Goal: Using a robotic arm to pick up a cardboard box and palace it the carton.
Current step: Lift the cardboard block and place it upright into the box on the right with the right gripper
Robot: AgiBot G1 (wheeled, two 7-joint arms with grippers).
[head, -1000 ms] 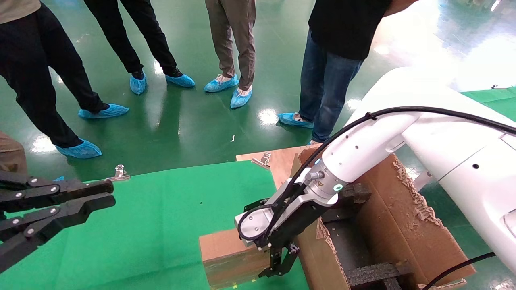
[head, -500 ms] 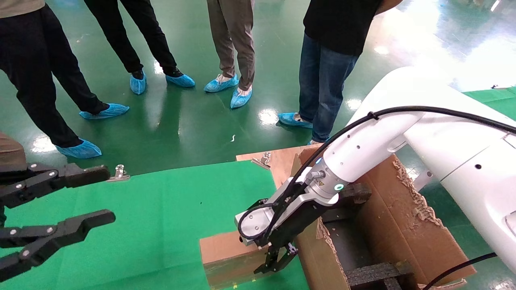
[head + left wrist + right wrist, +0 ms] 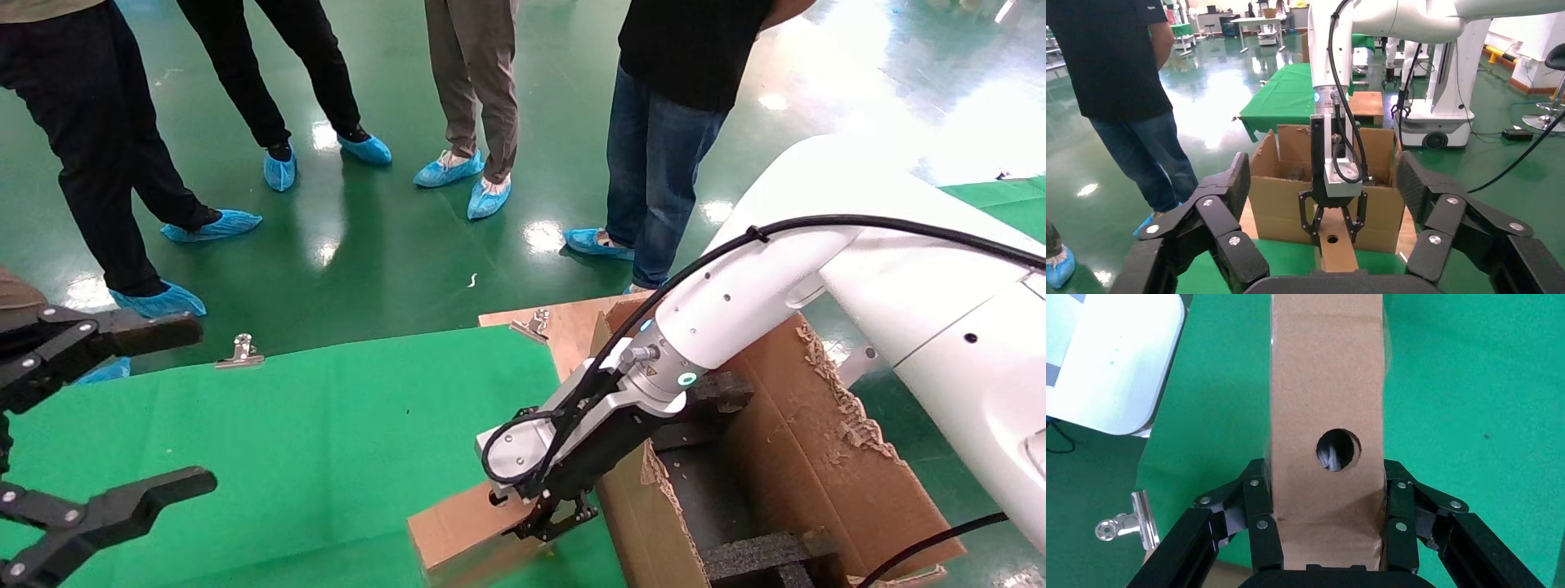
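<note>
My right gripper (image 3: 1327,539) is closing its jaws on the cardboard box (image 3: 1327,386), beside the carton (image 3: 809,457). My left gripper (image 3: 98,416) waits, jaws wide.

The desk (image 3: 310,425) is being viewed downward from the head. The cardboard box (image 3: 1337,245) is being faced from afar by the left wrist camera. The same box (image 3: 1327,435) is being seen closely by the right wrist camera.

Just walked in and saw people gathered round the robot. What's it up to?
The right end effector is closing on the small brown cardboard box with a round hole, about to grip its two sides; one end tilts up off the green cloth-covered table. The large brown corrugated carton with ragged flaps and black foam inserts stands open right beside it, and the box is not inside yet. The left end effector waits open at the table's far left.
</note>
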